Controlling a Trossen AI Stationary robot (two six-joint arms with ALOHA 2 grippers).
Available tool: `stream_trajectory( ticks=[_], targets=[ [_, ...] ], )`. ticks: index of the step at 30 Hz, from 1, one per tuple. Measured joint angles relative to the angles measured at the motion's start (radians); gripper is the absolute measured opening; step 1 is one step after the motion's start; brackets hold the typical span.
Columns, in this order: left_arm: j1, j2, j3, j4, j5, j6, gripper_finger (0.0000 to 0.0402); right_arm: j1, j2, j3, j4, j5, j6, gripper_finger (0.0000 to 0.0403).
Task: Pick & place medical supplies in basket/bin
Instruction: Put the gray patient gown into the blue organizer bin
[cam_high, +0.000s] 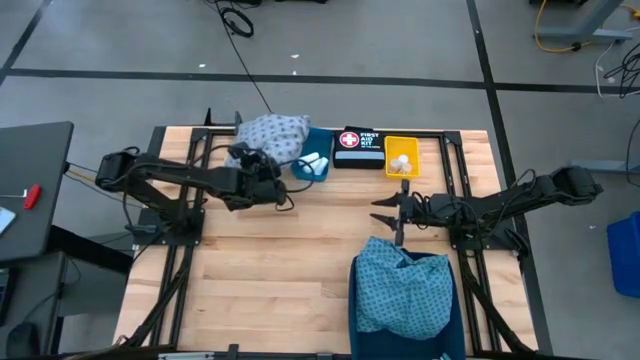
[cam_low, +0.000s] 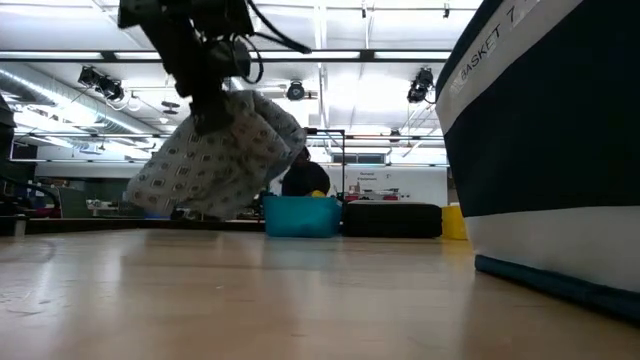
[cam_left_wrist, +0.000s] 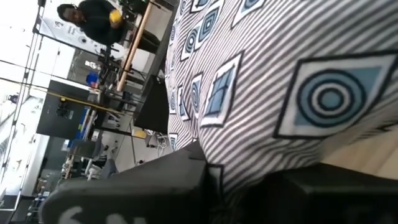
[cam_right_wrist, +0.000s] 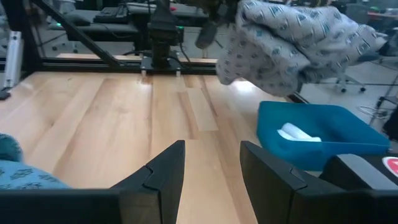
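High view listed, by size: tabletop (cam_high: 260, 260); dark basket (cam_high: 455, 310) holding teal cloth (cam_high: 405, 290); whitish-blue cloth (cam_high: 275, 135), raised above tabletop's far edge, pinched in left gripper (cam_high: 262, 165) jaws, judged light, floppy, best taken at a bunched fold; right gripper (cam_high: 393, 212), jaws parted, empty.

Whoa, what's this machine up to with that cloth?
The left gripper is shut on the whitish-blue cloth and holds it off the table, near the small blue bin with white rolls in it. The right gripper waits open over the wood, empty. In front of it, a teal cloth already lies in the big basket. A black first aid box and a yellow bin sit along the far edge.
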Motion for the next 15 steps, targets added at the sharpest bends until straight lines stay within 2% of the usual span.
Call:
stream_trajectory(
  ticks=[5,9,12,15],
  targets=[
    [-0.044,0.000,0.064,-0.032,-0.022,0.021,0.0033,-0.001,0.000,0.000,0.000,0.030,-0.008,0.0162],
    [-0.075,-0.001,0.097,-0.031,-0.044,0.046,0.0033,0.013,-0.013,0.000,0.027,-0.066,-0.049,0.0162],
    [-0.093,-0.001,0.110,-0.031,-0.056,0.054,0.0033,0.040,-0.073,0.000,0.018,-0.101,-0.083,0.0162],
    [-0.106,-0.001,0.112,-0.030,-0.056,0.064,0.0033,0.065,-0.185,0.000,-0.085,-0.100,-0.091,0.0162]
  ],
)
